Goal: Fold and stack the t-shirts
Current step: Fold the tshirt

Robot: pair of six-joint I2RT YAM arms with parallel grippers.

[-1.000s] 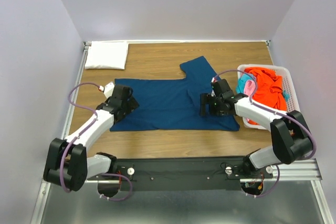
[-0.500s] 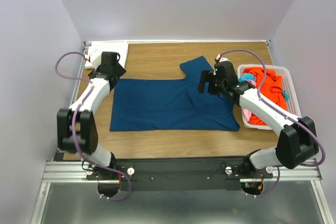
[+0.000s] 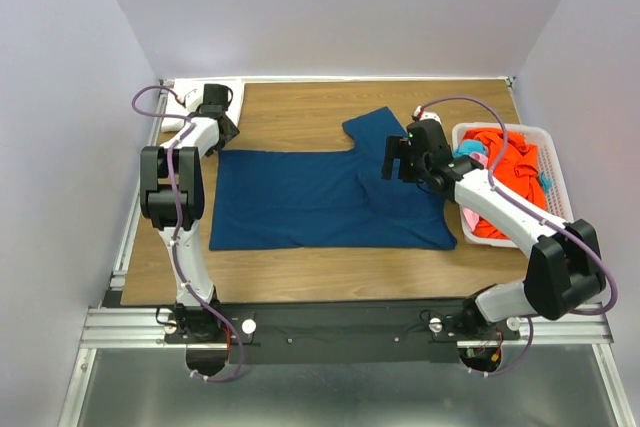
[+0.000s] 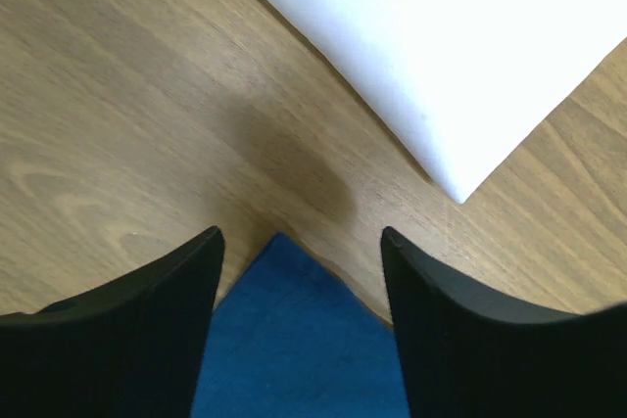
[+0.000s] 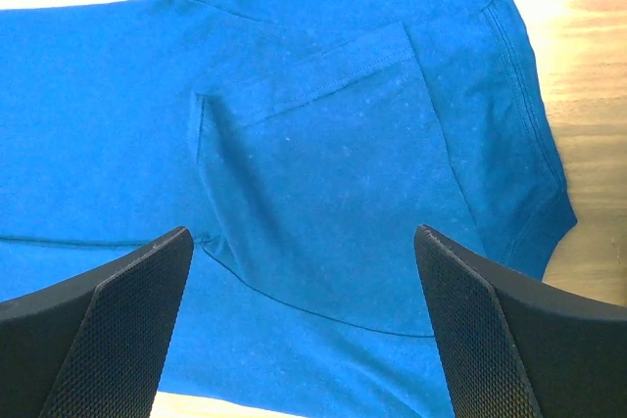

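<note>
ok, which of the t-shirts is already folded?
The white t-shirt at the far-left corner of the table, a neat flat rectangle. The navy t-shirt lies spread open; the orange t-shirt is crumpled in the white basket.

Navy t-shirt (image 3: 320,202) flat; white one (image 4: 441,36) folded; orange one (image 3: 505,162) apparently crumpled.

A wood-grain tabletop (image 3: 300,267) fills an enclosure of pale lavender walls (image 3: 340,7), seen from above. A white slatted plastic basket (image 3: 557,182) stands on the table's right side (its long edge running along the table's rim), nearer the far end than the near one. Along the near edge, a black mounting bar (image 3: 340,322) lies across silver aluminium rails (image 3: 120,322), and below them a grey metal sheet (image 3: 350,392) catches dull reflections.
</note>
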